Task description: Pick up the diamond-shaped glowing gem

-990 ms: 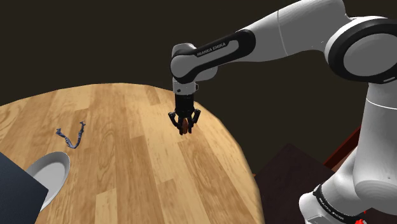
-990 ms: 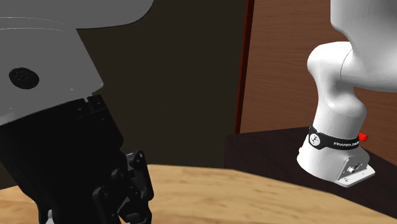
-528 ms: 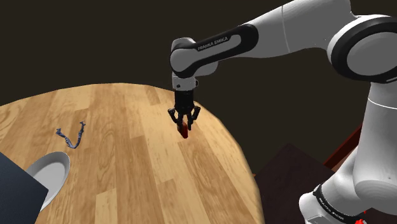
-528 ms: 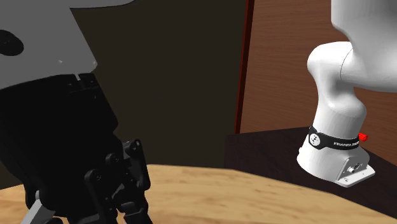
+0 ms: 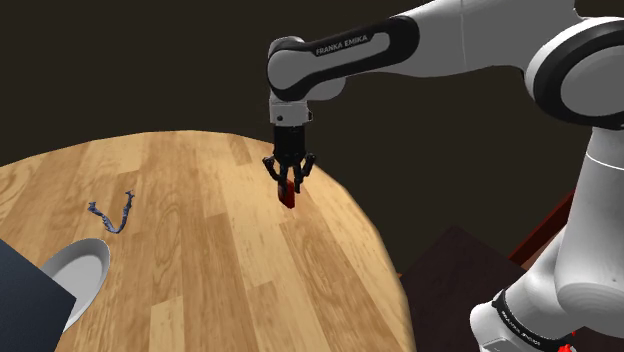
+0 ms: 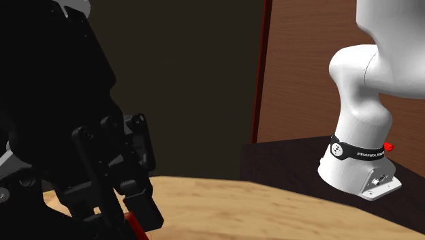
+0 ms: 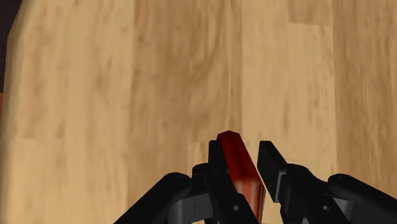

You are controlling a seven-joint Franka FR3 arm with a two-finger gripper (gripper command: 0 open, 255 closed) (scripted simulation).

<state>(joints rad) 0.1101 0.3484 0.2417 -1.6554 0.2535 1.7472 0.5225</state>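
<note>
- The black gripper (image 5: 289, 180) points straight down over the round wooden table (image 5: 200, 250), near its far edge in the shoulder view, on the end of the white arm (image 5: 440, 45).
- It is closed on a dark red gem (image 5: 288, 197), which sticks out below the fingertips as a short, narrow sliver.
- In the wrist view the gem (image 7: 240, 170) stands between the two fingers (image 7: 215, 162). It is long with a pointed end, and its rear part is buried among the black finger bases.
- One finger lies flat along the gem. The other meets it lower down, and a thin strip of wood shows between them near the tip.
- Whether the gem's lower point is off the wood or just touching it is hard to judge from the shoulder view.
- In the second exterior view the gripper (image 6: 129, 204) looms as a black mass at the left. One fingertip shows whole just above the lower edge, and the gem (image 6: 138, 230) is a small red patch there.
- The arm's white base (image 6: 357, 163) sits on the dark stand (image 6: 286, 160), and its upper part is cut off.
- Well apart from the gripper, near the shoulder view's left, lies a thin bluish cord (image 5: 112, 215), too small to make out further.
- A white bowl (image 5: 82, 272) is partly covered by a dark blue slab (image 5: 22, 290) at the corner.
</note>
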